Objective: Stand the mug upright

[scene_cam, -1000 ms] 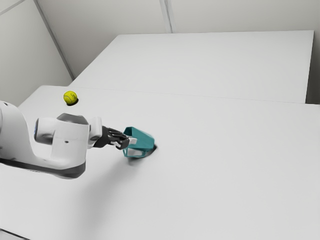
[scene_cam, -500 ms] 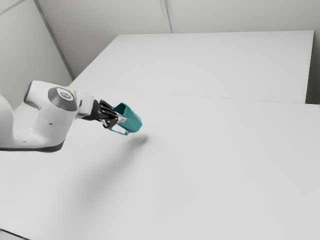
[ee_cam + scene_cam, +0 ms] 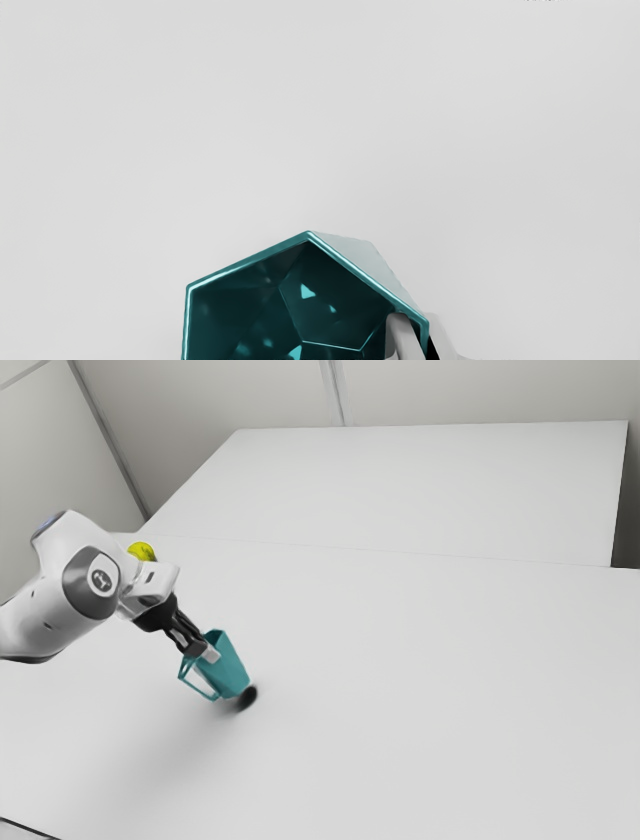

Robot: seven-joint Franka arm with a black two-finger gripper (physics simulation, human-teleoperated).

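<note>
The tool [image 3: 207, 650] grasps the teal mug [image 3: 229, 670] by its wall, one of the fingers [image 3: 406, 337] inside the rim [image 3: 247, 257], the other outside. The mug is tilted, mouth up toward the exterior view's left, its base near a dark shadow on the white counter [image 3: 420, 700]; I cannot tell whether they touch. A yellow tennis ball [image 3: 141, 548] lies partly hidden behind the arm [image 3: 60, 585].
</note>
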